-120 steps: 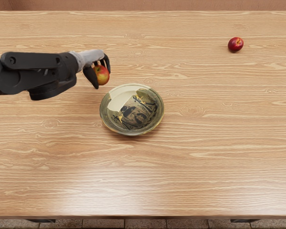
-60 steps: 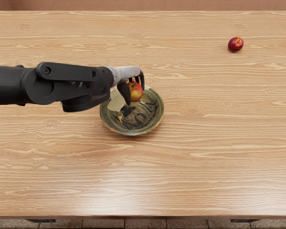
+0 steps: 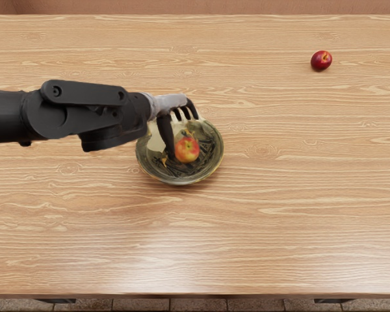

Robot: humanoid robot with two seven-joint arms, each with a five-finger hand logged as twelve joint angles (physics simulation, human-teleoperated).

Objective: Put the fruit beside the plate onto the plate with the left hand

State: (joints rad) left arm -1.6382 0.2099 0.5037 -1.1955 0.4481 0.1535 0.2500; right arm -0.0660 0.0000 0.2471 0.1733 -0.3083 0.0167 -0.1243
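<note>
Head view. Tabletop (image 3: 260, 234): patterned plate (image 3: 214, 158) near centre; apple (image 3: 186, 149) lying inside, placement apparently done. Left hand (image 3: 171, 114) over plate, fingers spread, holding nothing; withdrawal remaining. Second fruit (image 3: 321, 60) far right, well apart.

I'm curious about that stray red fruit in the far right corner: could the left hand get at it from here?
Doubtful. Nothing on the table blocks the way from the left hand to the red fruit, but it lies far off to the right.
</note>
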